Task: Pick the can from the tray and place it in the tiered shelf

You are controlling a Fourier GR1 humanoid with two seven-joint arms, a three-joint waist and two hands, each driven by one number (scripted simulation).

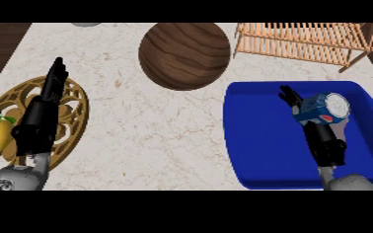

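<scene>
Can [325, 108] over tray [262, 143] — shelf [302, 42] behind

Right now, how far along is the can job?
Done: the right hand is curled round the can. In hand: the can is over the blue tray; I can't tell whether it's lifted. Left: carry it to the wooden tiered shelf. The left hand rests open.

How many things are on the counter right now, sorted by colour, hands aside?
Blue: 2, the tray and the can, which the right hand holds
Brown wood: 2, the round wooden plate and the slatted tiered shelf
Gold: 1, the openwork trivet under the left hand
Yellow: 1, an item at the left edge
Grey: 1, a round item at the top edge
Total: 7 in view
</scene>
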